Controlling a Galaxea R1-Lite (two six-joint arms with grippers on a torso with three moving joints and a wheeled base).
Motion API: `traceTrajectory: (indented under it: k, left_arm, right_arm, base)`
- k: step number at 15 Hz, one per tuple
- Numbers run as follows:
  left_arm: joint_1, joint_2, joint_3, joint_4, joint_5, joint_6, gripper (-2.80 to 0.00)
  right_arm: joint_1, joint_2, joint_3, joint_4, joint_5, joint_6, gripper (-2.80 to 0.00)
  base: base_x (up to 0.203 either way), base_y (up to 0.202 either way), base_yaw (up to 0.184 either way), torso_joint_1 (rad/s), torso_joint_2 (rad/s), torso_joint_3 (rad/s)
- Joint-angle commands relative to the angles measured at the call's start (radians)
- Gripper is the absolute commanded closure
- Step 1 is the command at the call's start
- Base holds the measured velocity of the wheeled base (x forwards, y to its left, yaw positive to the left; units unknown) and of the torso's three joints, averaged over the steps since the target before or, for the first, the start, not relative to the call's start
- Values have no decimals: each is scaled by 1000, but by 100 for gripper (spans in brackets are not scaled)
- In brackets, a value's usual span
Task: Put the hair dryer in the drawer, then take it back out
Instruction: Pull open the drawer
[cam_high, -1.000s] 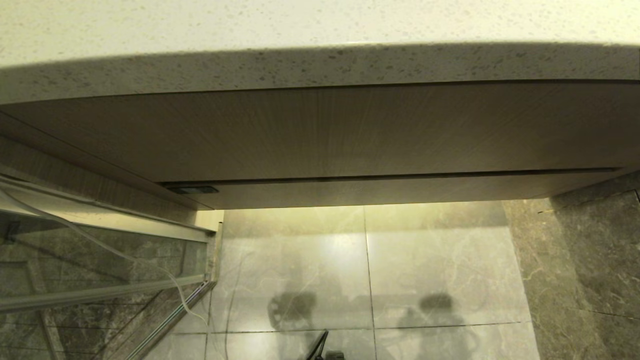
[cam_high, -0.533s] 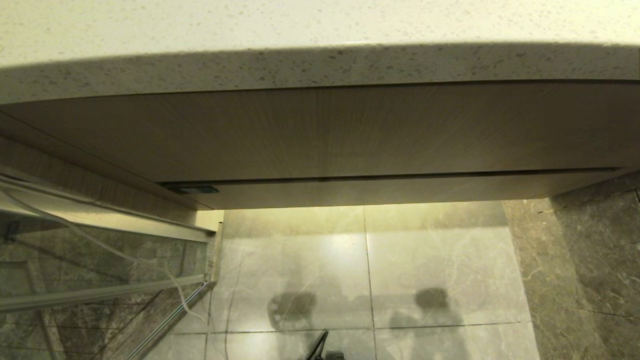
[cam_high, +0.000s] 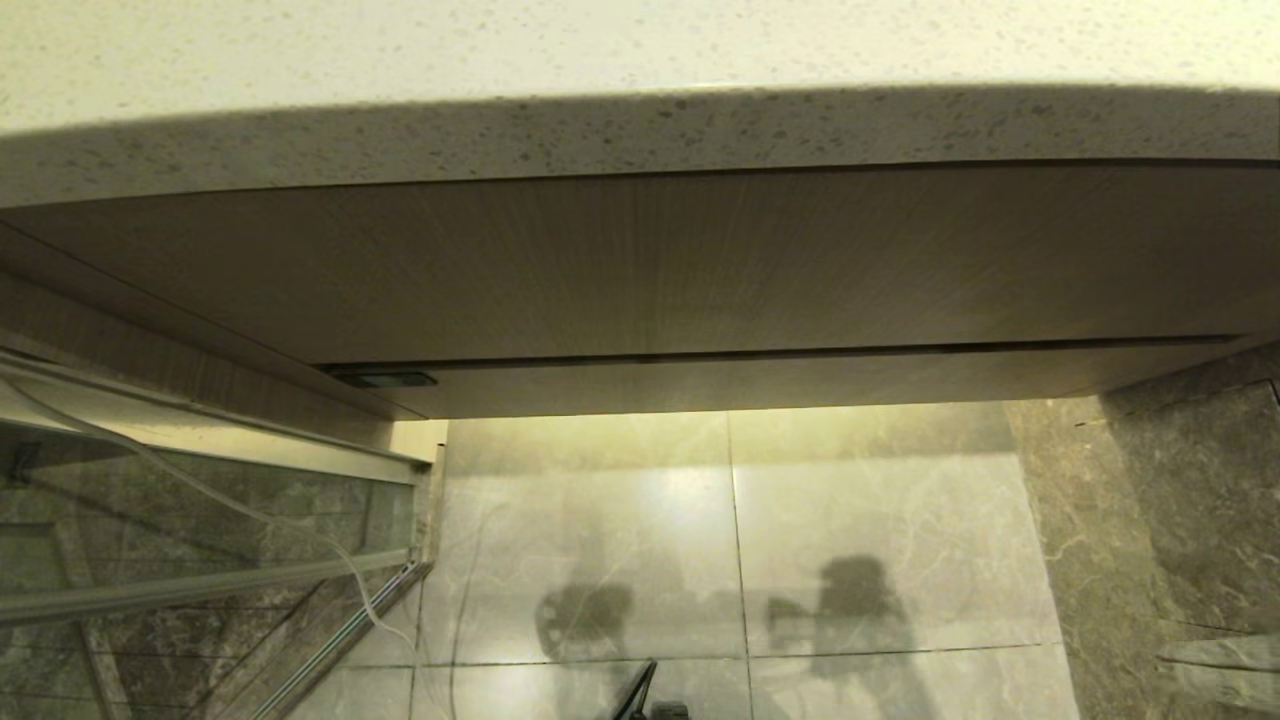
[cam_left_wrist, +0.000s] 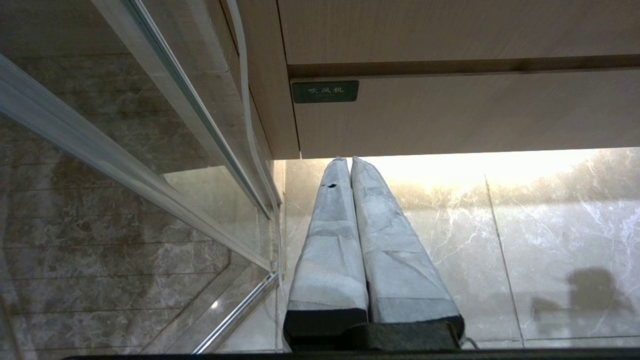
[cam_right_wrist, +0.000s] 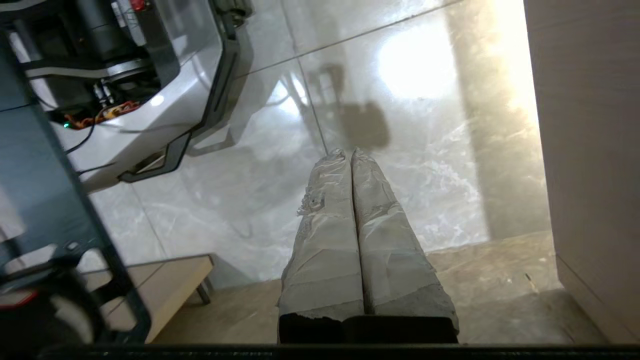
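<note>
The hair dryer is out of view in every picture. The drawer (cam_high: 760, 385) is pushed in; only its narrow wood-grain front shows under the taller panel (cam_high: 640, 260). In the left wrist view the same drawer front (cam_left_wrist: 450, 115) carries a small green label (cam_left_wrist: 325, 92). My left gripper (cam_left_wrist: 348, 160) is shut and empty, its taped fingers pointing just below the drawer's left end. Also shut and empty, my right gripper (cam_right_wrist: 349, 151) hangs over the floor tiles, with a wood-grain side panel (cam_right_wrist: 585, 125) beside it.
A speckled stone counter (cam_high: 640, 130) overhangs the panel. A glass partition with a metal frame (cam_high: 200, 470) and a white cord (cam_high: 300, 540) stand at the left. The robot base (cam_right_wrist: 150, 100) and a low wooden step (cam_right_wrist: 170, 280) lie near the right arm. A pale blurred shape (cam_high: 1215, 665) sits at the head view's lower right.
The right-hand shadow on the floor tiles has grown and slid left. A pale blurred shape has entered the head view's lower right corner. The drawer has stayed shut.
</note>
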Motion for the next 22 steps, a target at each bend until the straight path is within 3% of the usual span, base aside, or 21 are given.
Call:
traceTrajectory:
  k: [1,4,8,13,19,20,22]
  left_arm:
    - [0,0,40,-2,0,-1,0]
    - [0,0,40,-2,0,-1,0]
    - [0,0,40,-2,0,-1,0]
    - [0,0,40,-2,0,-1,0]
    - [0,0,40,-2,0,0,0]
    - [0,0,40,-2,-1,-1,0]
    - [0,0,40,-2,0,-1,0]
  right_arm:
    - [0,80,49,-105,3,-2,0]
    - [0,223,77,-285,16,-3,0]
    - [-30,406,44,-404,31,2,0]
    - [-128,496,-20,-422,121,-12,0]
    - [-132,553,-18,-485,134,-17,0]
    - [-133,565,-14,-522,134,-16,-280]
    - [-133,573,-8,-540,133,-15,-280]
  base:
    - [0,0,0,0,0,0]
    - [0,0,0,0,0,0]
    - [0,0,0,0,0,0]
    - [0,0,0,0,0,0]
    - [0,0,0,0,0,0]
    - [0,0,0,0,0,0]
    - [0,0,0,0,0,0]
